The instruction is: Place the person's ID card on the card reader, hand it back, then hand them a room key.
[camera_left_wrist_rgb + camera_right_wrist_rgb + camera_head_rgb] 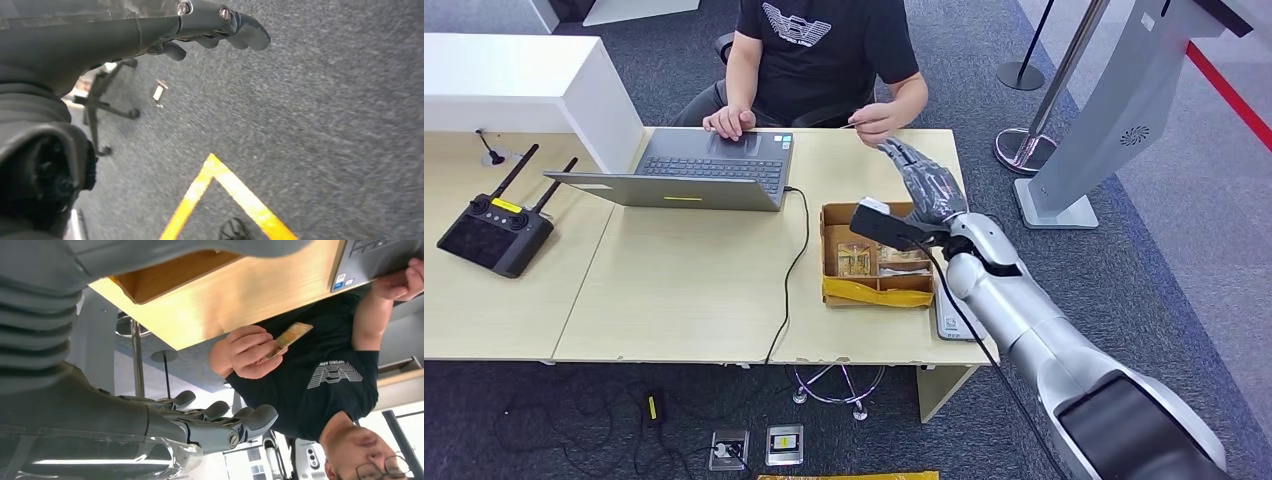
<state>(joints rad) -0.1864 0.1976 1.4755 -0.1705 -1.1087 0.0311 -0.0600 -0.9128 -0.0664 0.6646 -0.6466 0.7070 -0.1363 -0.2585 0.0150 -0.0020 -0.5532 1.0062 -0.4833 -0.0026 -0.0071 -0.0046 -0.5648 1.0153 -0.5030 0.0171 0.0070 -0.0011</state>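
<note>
Left of the cardboard box (876,262) lie a black controller (494,232) and grey laptop (694,170); beyond it the person's hand (876,121) pinches the card (291,335), the right hand (927,180) empty, fingers apart, near; the left hand (200,30) hangs, loosely spread, empty.

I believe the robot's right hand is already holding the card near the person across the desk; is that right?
Not quite: the right hand is open and empty, reaching toward the person. The card is pinched in the person's hand, as the right wrist view shows.
</note>
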